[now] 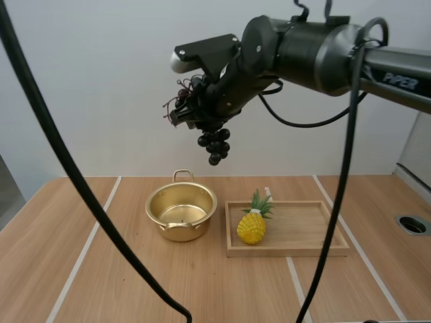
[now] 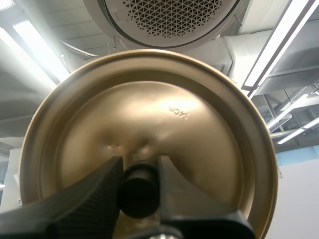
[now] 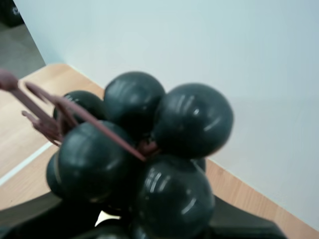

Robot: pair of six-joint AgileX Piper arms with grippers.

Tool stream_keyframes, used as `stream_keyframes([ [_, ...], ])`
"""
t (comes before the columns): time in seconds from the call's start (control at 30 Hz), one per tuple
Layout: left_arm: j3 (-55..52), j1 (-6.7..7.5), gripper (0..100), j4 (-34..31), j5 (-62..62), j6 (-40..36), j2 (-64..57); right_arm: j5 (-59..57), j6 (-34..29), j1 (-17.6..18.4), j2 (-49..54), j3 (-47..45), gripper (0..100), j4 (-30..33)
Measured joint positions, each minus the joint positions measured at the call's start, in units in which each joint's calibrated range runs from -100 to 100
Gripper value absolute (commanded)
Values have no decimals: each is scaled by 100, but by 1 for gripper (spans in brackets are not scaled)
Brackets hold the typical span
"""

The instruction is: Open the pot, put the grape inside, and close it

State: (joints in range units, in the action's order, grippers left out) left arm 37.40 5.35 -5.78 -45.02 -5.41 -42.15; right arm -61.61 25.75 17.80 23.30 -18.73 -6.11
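**Grapes aloft, pot open**

Step in hand: getting the grapes [image 1: 215,142] into the pot [image 1: 153,205]; right gripper [image 1: 195,111] pinches the bunch's top, high at the pot's 12 o'clock; left gripper [image 2: 139,169] is clamped on the knob [image 2: 137,196] of the lid [image 2: 199,124]; next, I judge, lower straight into the open pot, clear of the tray [image 1: 303,250] at 3 o'clock.

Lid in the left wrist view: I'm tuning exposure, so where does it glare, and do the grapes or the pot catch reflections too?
Left wrist view: the lid has a broad soft sheen across the middle of its top, no harsh hotspot. Right wrist view: the grapes carry small pale highlights on each berry. High view: the pot gleams brightly on its inner floor.
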Motion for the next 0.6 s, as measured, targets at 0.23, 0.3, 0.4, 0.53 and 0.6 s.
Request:
stream_keyframes([
  [0.23,0,0,0,0,0,0,0,138,0,173,-853,0,0,47],
  [0.3,0,0,0,0,0,0,0,194,10,217,-992,0,0,47],
  [0.4,0,0,0,0,0,0,0,319,10,275,-1196,0,0,47],
  [0.53,0,0,0,0,0,0,0,508,10,288,-1550,0,0,-149],
  [0.6,0,0,0,0,0,0,0,550,10,288,-1721,0,0,-212],
])
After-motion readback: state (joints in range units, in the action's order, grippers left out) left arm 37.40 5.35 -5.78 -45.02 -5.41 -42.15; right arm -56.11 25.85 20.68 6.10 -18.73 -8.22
